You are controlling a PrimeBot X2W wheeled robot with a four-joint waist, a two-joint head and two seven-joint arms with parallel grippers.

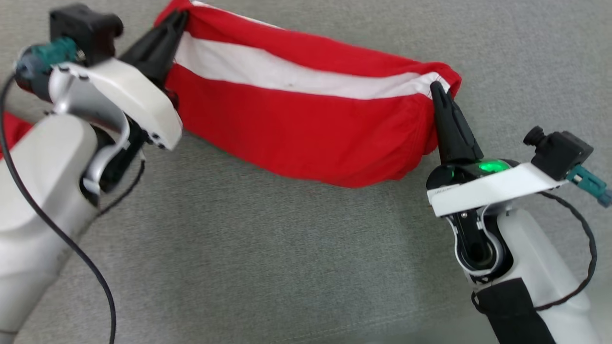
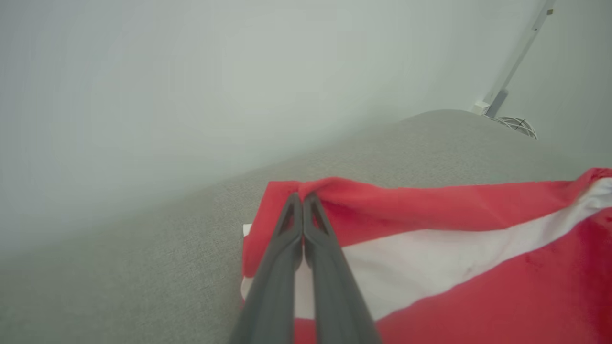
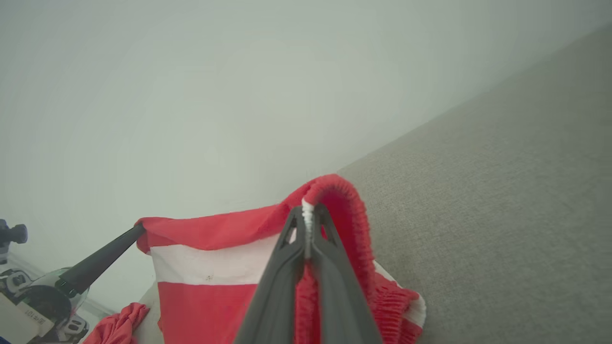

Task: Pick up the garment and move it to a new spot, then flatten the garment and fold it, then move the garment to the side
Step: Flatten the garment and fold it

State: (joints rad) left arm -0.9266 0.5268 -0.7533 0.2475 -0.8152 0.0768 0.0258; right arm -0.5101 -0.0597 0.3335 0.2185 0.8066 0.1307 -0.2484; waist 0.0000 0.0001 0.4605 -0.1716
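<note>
- Hanging between both arms in the head view: garment (image 1: 296,129), red with one broad white band along its length and a gathered, ribbed edge at the right end.
- Its long axis runs left to right. The left end lies farther off and the right end a little nearer.
- The middle sags toward the grey cloth surface (image 1: 267,248); I cannot tell whether it touches.
- Left gripper (image 1: 178,19) is pinched tight on the far left corner. Right gripper (image 1: 436,88) is pinched tight on the right end, at the white band.
- A red scrap (image 1: 9,129) shows at the left edge, behind the left forearm.
- In the left wrist view, the left gripper (image 2: 302,197) has its fingers pressed together, tips buried in a red fold at the corner.
- From that corner the garment (image 2: 478,267) stretches off right, white band between red panels, with grey surface below and a pale wall (image 2: 191,71) beyond.
- In the right wrist view, the right gripper (image 3: 308,209) is closed flat on a white hem, with the ribbed red edge looping over the tips.
- From there the garment (image 3: 215,296) runs left to the left gripper (image 3: 141,228), which is clamped on the other corner.
- The red scrap (image 3: 117,325) lies low at the left.
</note>
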